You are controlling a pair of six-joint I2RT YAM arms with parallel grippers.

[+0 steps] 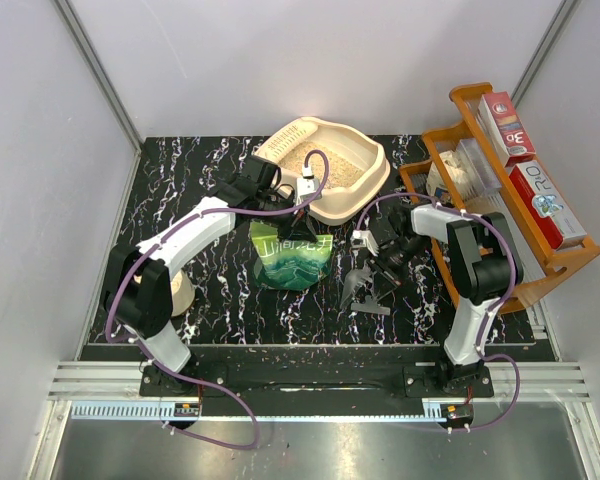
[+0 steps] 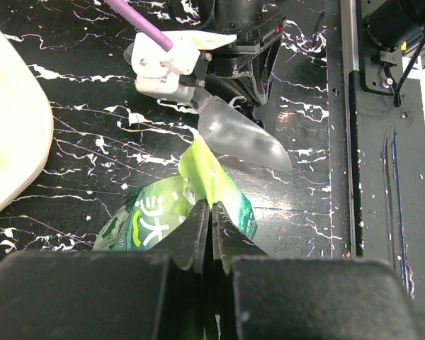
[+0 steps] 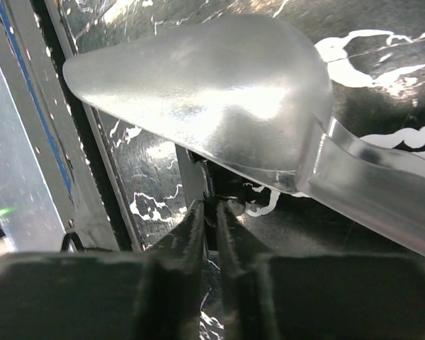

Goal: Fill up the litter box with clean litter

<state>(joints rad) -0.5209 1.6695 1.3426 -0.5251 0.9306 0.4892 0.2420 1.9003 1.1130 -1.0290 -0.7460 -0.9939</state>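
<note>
One green bag (image 2: 152, 216) pinched in left claw (image 2: 211, 211), litter box (image 2: 14, 120) just beside; right claw (image 3: 209, 212) unclear.

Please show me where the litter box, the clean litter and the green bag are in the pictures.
litter box (image 1: 342, 207): top external view, on its near outer wall.
clean litter (image 1: 348, 172): top external view, on the granules inside the box.
green bag (image 1: 292, 258): top external view, on the middle of its printed front.

Black marbled table (image 1: 180, 175): litter box (image 1: 376, 160), rack (image 1: 464, 97)
</note>
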